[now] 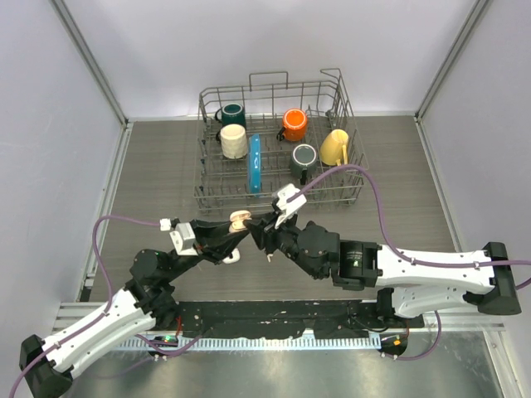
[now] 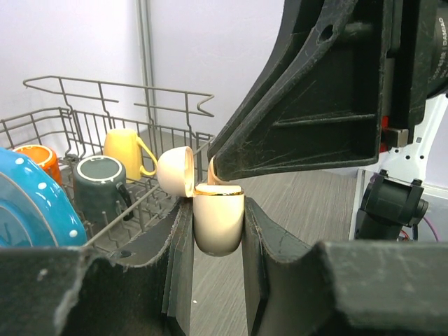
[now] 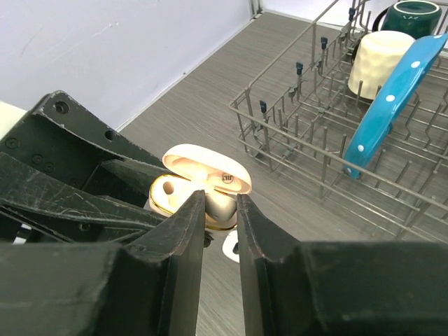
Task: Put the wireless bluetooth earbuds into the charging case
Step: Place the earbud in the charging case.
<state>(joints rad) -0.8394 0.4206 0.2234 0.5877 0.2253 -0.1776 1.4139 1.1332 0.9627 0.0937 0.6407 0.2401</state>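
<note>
Grey counter [image 1: 166, 166]: wood-grain top under everything. The work hangs over its near middle, so anything dropped lands here.
Wire dish rack [image 1: 267, 83]: on the far side, holding mugs and a blue plate. It is well apart from the two grippers and is not a hazard as things stand.
Left gripper [image 1: 240, 234]: closed on the charging case, clamping its lower body from both sides and holding it off the counter.
Right gripper [image 3: 221, 206]: closed, with its tips at the case mouth. I cannot tell for certain whether they pinch an earbud.
Charging case [image 2: 218, 227]: cream with a gold rim, roughly upright, with the lid swung open to one side.
White piece [image 1: 232, 255]: lies on the counter below the left gripper (likely another small case).
Pale sliver [image 2: 212, 168]: sits at the right gripper's tip, just over the gold rim. It is probably an earbud stem going in.
Risk, misalignment: if the stem meets the rim instead of its well, it could jam or flick out and fall to the counter.
Risk, pushing: a hard downward press could slide or twist the smooth case between the left fingers.
Risk, lid: the right finger passes close to the open lid and could knock it shut.
Risk, early release: letting go before the bud seats would drop it.
</note>
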